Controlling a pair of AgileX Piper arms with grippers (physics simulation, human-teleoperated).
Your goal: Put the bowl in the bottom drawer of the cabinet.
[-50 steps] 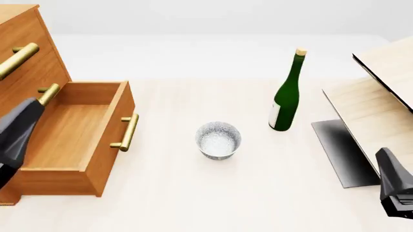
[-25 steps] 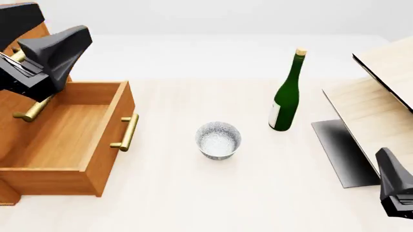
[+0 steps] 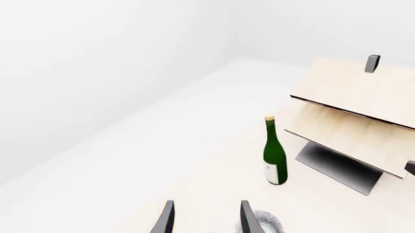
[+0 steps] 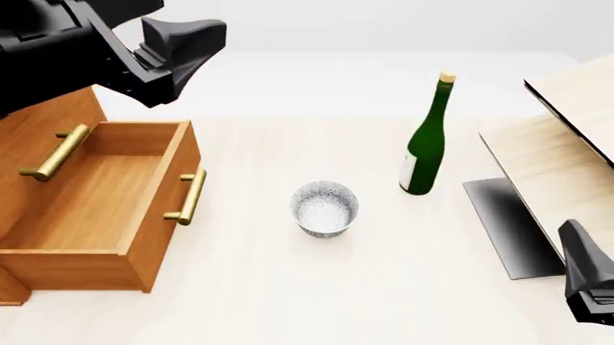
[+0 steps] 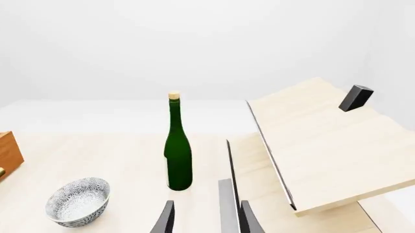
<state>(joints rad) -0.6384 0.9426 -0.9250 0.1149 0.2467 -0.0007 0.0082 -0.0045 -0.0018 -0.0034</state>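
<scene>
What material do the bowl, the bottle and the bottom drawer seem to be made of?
The bowl: probably glazed ceramic, white with a fine grey-blue speckle. The bottle: apparently dark green glass, glossy, with a pale label and a cork-coloured top. The bottom drawer: orange-brown wood, smooth, with a brass-looking bar handle.

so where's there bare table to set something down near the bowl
Bare table lies between the open bottom drawer and the bowl, and in front of the bowl. It is tighter between the green bottle and the pale wood structure.
</scene>
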